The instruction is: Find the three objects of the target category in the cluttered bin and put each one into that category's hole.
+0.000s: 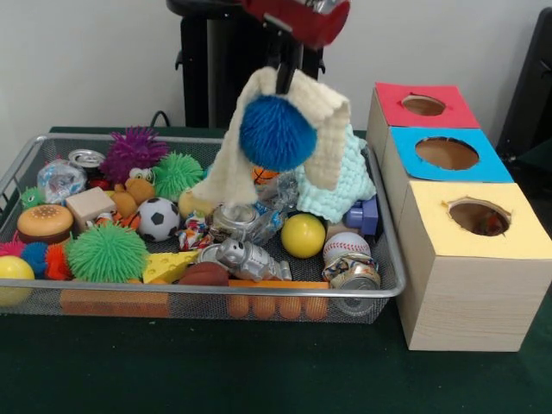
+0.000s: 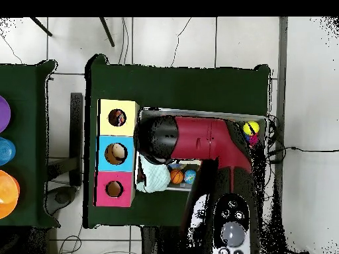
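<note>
My gripper [image 1: 285,73] hangs above the right part of the wire mesh bin [image 1: 216,291]. It is shut on a plain cream cloth [image 1: 332,112], and a blue fuzzy ball [image 1: 276,132] is lifted along with the cloth, in front of it. One white bundle with coloured print [image 1: 195,233] lies in the middle of the bin among the toys. Other such bundles are hidden. The yellow-topped box [image 1: 470,276] stands nearest to the camera, right of the bin. Its hole [image 1: 479,216] shows something coloured inside. In the overhead view my arm [image 2: 205,139] covers most of the bin.
The blue-topped box [image 1: 446,153] and the red-topped box [image 1: 423,105] stand behind the yellow one. A mint-green cloth [image 1: 341,185] lies at the bin's back right. The bin also holds a soccer ball [image 1: 158,218], a yellow ball [image 1: 303,235], a baseball [image 1: 346,246], cans and spiky balls.
</note>
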You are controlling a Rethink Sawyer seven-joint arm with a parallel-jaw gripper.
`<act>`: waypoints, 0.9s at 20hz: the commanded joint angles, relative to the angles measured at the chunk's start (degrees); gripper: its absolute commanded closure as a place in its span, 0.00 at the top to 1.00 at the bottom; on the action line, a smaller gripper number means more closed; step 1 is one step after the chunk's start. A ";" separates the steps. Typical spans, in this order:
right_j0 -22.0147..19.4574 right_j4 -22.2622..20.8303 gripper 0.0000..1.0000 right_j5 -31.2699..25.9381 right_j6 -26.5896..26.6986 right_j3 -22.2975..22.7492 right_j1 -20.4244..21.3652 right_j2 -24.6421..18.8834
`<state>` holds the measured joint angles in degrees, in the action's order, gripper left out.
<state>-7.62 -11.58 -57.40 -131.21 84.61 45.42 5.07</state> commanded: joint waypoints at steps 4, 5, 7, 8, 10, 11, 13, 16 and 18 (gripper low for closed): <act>-0.19 2.48 0.00 -11.35 0.69 4.73 7.68 -1.07; -0.13 2.58 0.00 -11.05 0.39 5.15 7.74 -1.10; 0.09 3.04 0.00 -9.61 -0.58 7.40 8.00 -1.00; 0.42 3.17 0.00 -9.37 -1.11 8.77 8.27 -0.74; 1.06 3.15 0.00 -8.24 -2.24 10.56 8.58 -0.28; 1.34 3.02 0.00 -7.70 -2.72 11.18 8.62 -0.07; 1.59 3.34 0.00 -5.53 -3.83 12.93 8.27 -0.01; 1.49 3.78 0.00 -1.52 -5.16 15.14 7.10 -0.30; 1.50 4.08 0.00 1.13 -6.39 16.37 5.92 -0.48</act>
<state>-6.05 -9.34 -62.68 -131.21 89.95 53.76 5.17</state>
